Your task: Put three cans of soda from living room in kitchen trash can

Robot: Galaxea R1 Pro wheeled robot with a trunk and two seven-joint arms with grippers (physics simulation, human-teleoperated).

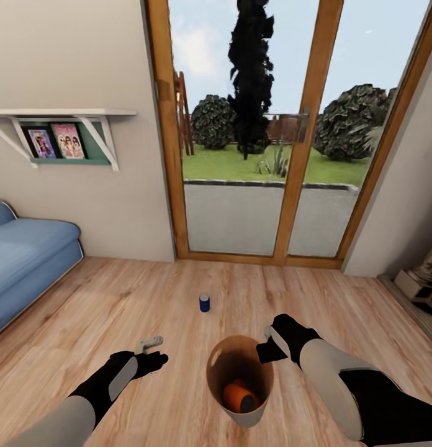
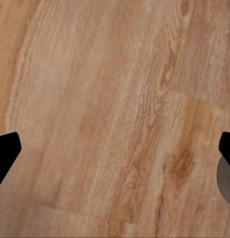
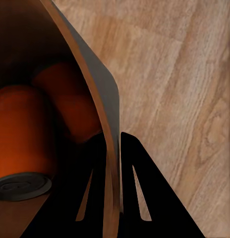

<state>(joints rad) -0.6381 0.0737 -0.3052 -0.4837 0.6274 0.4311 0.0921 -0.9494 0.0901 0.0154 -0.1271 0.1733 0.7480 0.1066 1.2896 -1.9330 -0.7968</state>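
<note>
Blue sofa [image 1: 23, 254] at far left marks the living room. Left gripper [image 1: 151, 352] hangs over bare floor [image 1: 117, 298], jaws wide and empty. Ahead stands the dark blue can [image 1: 204, 302], not yet collected. Right gripper [image 1: 270, 347] pinches the bin's [image 1: 231, 406] rim; 2 orange cans [image 3: 21, 134] lie inside. My judgement: 1 can and the trip to the kitchen are left.
</note>
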